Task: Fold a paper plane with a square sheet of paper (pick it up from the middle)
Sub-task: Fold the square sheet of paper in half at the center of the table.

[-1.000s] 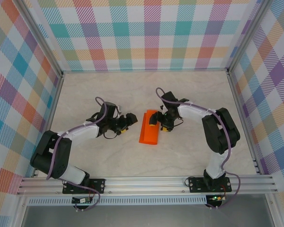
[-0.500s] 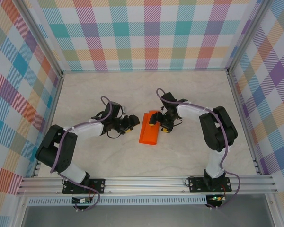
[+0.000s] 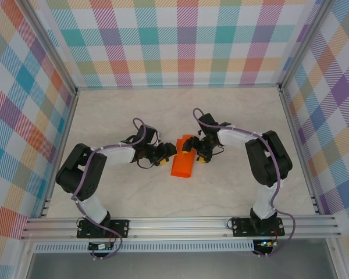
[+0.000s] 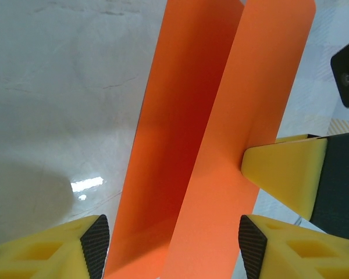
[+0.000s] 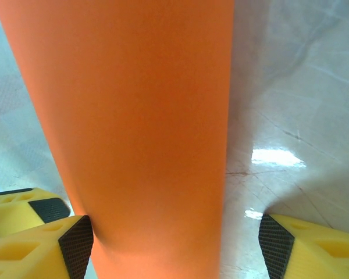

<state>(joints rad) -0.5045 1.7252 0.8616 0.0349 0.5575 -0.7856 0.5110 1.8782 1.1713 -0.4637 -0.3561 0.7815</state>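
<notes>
The paper plane [image 3: 183, 165], for now a bright orange folded strip, lies at the middle of the tabletop [image 3: 238, 116] with a claw on each side.
The left gripper [image 3: 166, 154] has just reached in and narrowed around the strip's long flaps; I cannot tell whether it is pinching them or only straddling them. The right gripper [image 3: 195, 152] stands released near the far end, one pad against the paper and a gap on the other side. A crease looks about to be pressed, and the dart is unfinished. The paper is smooth and matte, with two flaps meeting in a sharp valley. The tabletop is pale, marbled and glossy.
</notes>
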